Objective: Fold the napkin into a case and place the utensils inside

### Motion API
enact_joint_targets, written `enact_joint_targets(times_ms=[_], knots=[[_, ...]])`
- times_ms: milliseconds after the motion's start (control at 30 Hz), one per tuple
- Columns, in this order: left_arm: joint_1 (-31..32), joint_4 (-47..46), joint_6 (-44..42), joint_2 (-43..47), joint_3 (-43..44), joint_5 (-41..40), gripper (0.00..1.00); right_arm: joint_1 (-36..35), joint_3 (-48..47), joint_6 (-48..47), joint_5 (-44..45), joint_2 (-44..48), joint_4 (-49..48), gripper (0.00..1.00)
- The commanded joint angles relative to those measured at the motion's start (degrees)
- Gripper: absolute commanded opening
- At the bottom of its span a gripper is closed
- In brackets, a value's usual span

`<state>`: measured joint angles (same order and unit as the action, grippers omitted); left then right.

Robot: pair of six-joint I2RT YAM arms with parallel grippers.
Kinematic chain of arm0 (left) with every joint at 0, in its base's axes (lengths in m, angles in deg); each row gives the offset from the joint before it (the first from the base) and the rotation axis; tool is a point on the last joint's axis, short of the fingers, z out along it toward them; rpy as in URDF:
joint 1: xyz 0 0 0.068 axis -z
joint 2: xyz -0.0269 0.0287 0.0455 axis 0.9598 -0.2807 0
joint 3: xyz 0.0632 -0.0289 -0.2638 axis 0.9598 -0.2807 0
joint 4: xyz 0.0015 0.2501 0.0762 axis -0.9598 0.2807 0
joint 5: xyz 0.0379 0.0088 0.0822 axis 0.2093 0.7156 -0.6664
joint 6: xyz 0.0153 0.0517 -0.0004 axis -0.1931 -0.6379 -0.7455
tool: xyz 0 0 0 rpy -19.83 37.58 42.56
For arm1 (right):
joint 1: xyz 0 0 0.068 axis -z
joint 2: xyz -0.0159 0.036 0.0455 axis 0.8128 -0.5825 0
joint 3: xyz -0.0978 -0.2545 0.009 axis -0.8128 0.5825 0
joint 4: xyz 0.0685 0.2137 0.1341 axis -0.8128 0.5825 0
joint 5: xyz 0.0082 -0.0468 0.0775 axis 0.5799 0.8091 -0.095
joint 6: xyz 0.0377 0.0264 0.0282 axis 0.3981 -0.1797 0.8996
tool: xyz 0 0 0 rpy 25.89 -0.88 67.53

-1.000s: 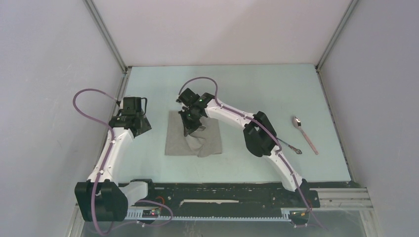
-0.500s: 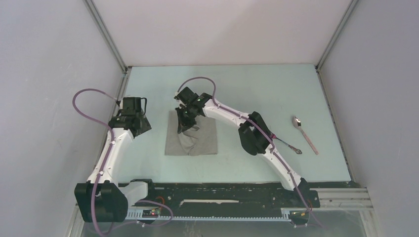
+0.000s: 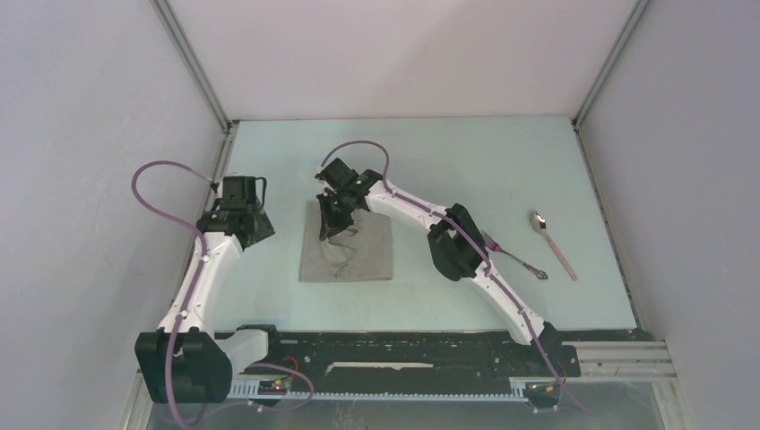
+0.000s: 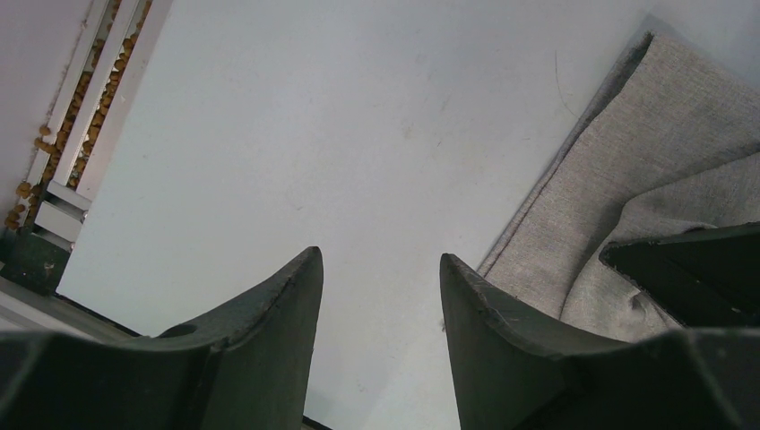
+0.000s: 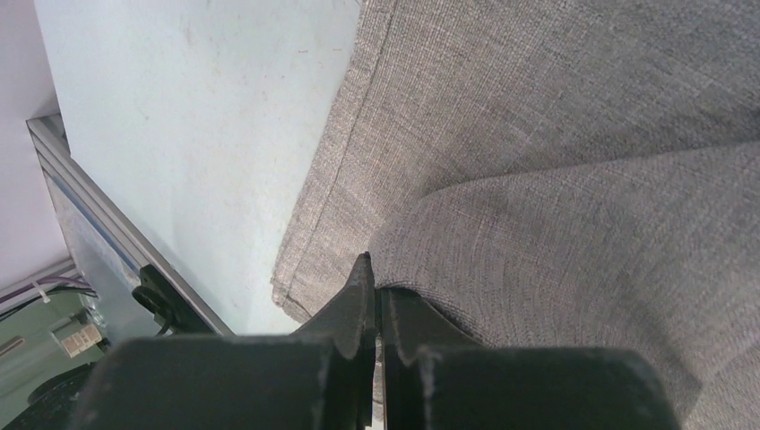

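Grey-beige cloth napkin (image 3: 367,255) lies on the pale tabletop (image 3: 466,161) directly beneath my right gripper (image 3: 333,226), which pinches a raised fold. I'd carry that fold low and level so edges meet. My left gripper (image 4: 381,269) hangs spread beside the cloth's edge. The right wrist view shows the pinch; overhead, the fingertips show at the fold.

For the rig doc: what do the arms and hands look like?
Both have white links with black joint housings: left arm, right arm. A purple cable runs along each. Left hand and right hand are dark, with tapered tips.
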<state>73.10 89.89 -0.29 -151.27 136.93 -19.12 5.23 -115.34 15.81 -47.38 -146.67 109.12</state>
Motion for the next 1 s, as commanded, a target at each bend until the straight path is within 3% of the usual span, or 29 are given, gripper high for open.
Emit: enact_joint_targets(times_ms=[0,33,200,267,433,600,700,967], knots=[[0.12,-1.14,-0.87,0.86,-0.37,0.55,0.58,0.61,-3.34,0.70,-0.95,-1.29,-1.94,0.00],[0.09,-1.22,-0.87,0.85,-0.37,0.56,0.58,0.63,-3.59,0.72,-1.26,-1.51,-2.10,0.03],[0.13,-1.54,-1.33,0.79,-0.53,1.88,0.59,1.28,-7.20,2.91,-6.64,-1.77,-2.22,0.40],[0.09,-1.73,-1.72,0.82,-0.63,2.95,0.60,1.30,-7.61,4.30,-9.65,0.15,-2.74,0.48],[0.16,-3.51,-3.29,0.85,-1.55,11.83,0.70,2.31,-6.89,5.35,-10.66,7.89,-2.39,0.75],[0.12,-6.21,-2.34,1.62,-3.17,22.26,0.75,3.74,-4.62,2.19,-12.24,11.69,2.41,0.83],[0.15,-6.29,-0.20,1.70,-3.33,25.11,0.75,4.22,-1.26,0.20,-13.98,13.63,3.16,0.98],[0.11,-7.51,5.20,1.48,-4.96,29.06,0.77,3.54,-0.81,-0.85,-17.41,9.49,1.57,1.00]])
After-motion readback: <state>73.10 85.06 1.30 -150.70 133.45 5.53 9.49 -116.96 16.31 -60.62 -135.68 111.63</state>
